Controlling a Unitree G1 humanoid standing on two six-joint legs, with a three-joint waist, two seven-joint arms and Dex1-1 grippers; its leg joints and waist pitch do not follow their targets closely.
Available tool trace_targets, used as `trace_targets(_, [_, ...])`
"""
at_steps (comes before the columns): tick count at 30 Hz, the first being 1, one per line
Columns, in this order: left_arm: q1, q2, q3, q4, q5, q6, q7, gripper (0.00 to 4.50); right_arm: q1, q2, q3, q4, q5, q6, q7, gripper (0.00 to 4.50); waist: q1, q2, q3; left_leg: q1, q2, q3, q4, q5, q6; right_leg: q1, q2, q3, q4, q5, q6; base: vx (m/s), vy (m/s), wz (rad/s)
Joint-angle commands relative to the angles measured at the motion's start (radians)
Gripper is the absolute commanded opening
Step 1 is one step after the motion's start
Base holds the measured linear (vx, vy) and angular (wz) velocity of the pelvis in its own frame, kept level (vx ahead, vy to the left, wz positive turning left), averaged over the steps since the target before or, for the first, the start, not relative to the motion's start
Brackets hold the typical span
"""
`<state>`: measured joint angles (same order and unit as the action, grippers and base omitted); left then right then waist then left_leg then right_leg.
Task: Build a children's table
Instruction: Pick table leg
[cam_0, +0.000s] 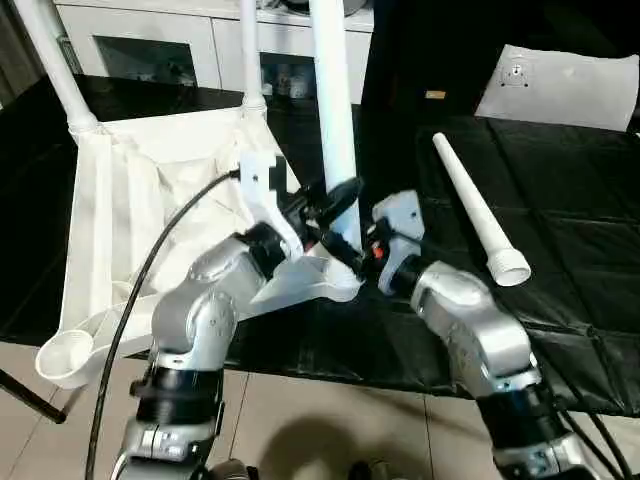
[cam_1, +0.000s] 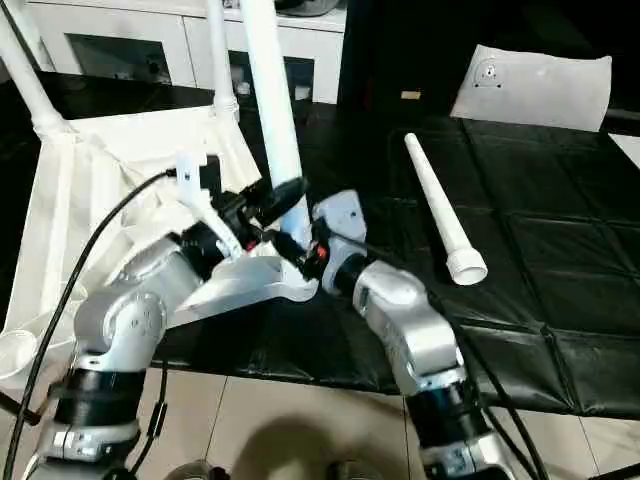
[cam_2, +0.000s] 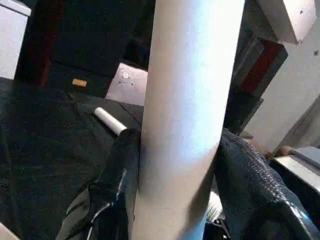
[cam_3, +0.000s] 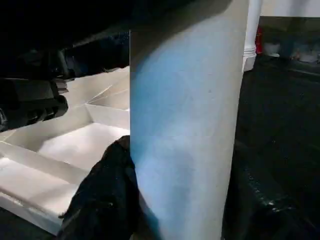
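The children's table top (cam_0: 130, 200) lies underside up on the black mat. White legs stand in its far left corner (cam_0: 55, 65) and far right corner (cam_0: 250, 50). A third leg (cam_0: 335, 120) stands upright at the near right corner, and both grippers hold it low down. My left gripper (cam_0: 335, 195) is shut on it, a finger (cam_2: 117, 185) pressing each side. Just below it, my right gripper (cam_0: 348, 252) is shut on the same leg (cam_3: 185, 125). A loose leg (cam_0: 475, 215) lies on the mat to the right. The near left socket (cam_0: 65, 355) holds nothing.
The black mat (cam_0: 560, 200) covers the work surface as far as the tiled floor's edge near me. White cabinets (cam_0: 150, 40) stand at the back and a white board (cam_0: 560, 85) lies at the back right. A black cable (cam_0: 150, 270) hangs off my left arm.
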<state>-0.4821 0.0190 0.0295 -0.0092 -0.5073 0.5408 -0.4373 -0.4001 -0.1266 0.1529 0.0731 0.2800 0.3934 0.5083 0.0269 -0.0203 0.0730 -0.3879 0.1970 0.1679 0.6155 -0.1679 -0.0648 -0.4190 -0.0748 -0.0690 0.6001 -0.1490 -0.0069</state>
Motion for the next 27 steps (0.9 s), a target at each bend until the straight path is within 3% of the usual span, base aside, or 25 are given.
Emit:
trace_targets(1, [-0.033, 0.005, 0.029, 0.02, -0.001, 0.007, 0.025, 1.95, -0.018, -0.002, -0.013, -0.041, 0.037, 0.023, 0.028, 2.64, -0.005, -0.006, -0.078, 0.014, 0.016, -0.004, -0.076, -0.303, 0.002, 0.044, -0.044, 0.034, -0.092, -0.459, -0.057, 0.0, 0.0, 0.0])
trace_targets(9, [-0.074, 0.057, 0.072, 0.063, -0.028, 0.016, -0.006, 1.9, -0.019, -0.056, -0.05, -0.09, 0.112, 0.111, 0.089, 3.38, 0.001, -0.003, -0.081, 0.014, 0.017, -0.004, -0.077, -0.263, 0.007, 0.051, -0.045, 0.036, -0.084, -0.397, -0.078, 0.0, 0.0, 0.0])
trace_targets(13, [-0.104, 0.109, 0.101, 0.096, -0.074, 0.061, -0.073, 1.9, -0.035, -0.085, -0.133, -0.108, 0.191, 0.179, 0.103, 3.59, 0.007, -0.002, -0.082, 0.019, 0.018, -0.001, -0.076, -0.248, 0.007, 0.049, -0.045, 0.037, -0.081, -0.378, -0.106, 0.0, 0.0, 0.0])
trace_targets(16, [-0.115, 0.125, 0.109, 0.106, -0.092, 0.082, -0.098, 1.9, -0.041, -0.101, -0.159, -0.118, 0.232, 0.214, 0.122, 3.94, 0.01, -0.003, -0.083, 0.019, 0.018, 0.0, -0.075, -0.231, 0.007, 0.053, -0.046, 0.038, -0.076, -0.352, -0.118, 0.0, 0.0, 0.0])
trace_targets(18, [-0.153, 0.173, 0.132, 0.132, -0.189, 0.174, -0.214, 1.9, -0.051, -0.18, -0.188, -0.13, 0.318, 0.292, 0.234, 4.1, 0.014, -0.003, -0.084, 0.02, 0.014, 0.003, -0.072, -0.216, 0.016, 0.057, -0.045, 0.037, -0.074, -0.339, -0.129, 0.0, 0.0, 0.0])
trace_targets(21, [-0.167, 0.194, 0.128, 0.139, -0.221, 0.204, -0.277, 1.9, -0.055, -0.213, -0.185, -0.127, 0.338, 0.319, 0.279, 4.37, 0.017, -0.006, -0.083, 0.019, 0.015, 0.003, -0.072, -0.209, 0.019, 0.058, -0.048, 0.037, -0.074, -0.342, -0.138, 0.0, 0.0, 0.0])
trace_targets(23, [-0.194, 0.23, 0.105, 0.154, -0.263, 0.239, -0.399, 1.9, -0.06, -0.258, -0.195, -0.137, 0.41, 0.387, 0.365, 4.38, 0.017, -0.009, -0.082, 0.018, 0.014, 0.005, -0.071, -0.207, 0.023, 0.058, -0.048, 0.036, -0.076, -0.356, -0.145, 0.0, 0.0, 0.0])
trace_targets(27, [-0.209, 0.256, 0.079, 0.159, -0.279, 0.256, -0.495, 1.9, -0.064, -0.289, -0.196, -0.154, 0.465, 0.432, 0.43, 4.38, 0.022, -0.009, -0.082, 0.018, 0.018, 0.003, -0.073, -0.204, 0.019, 0.059, -0.051, 0.036, -0.075, -0.365, -0.148, 0.0, 0.0, 0.0])
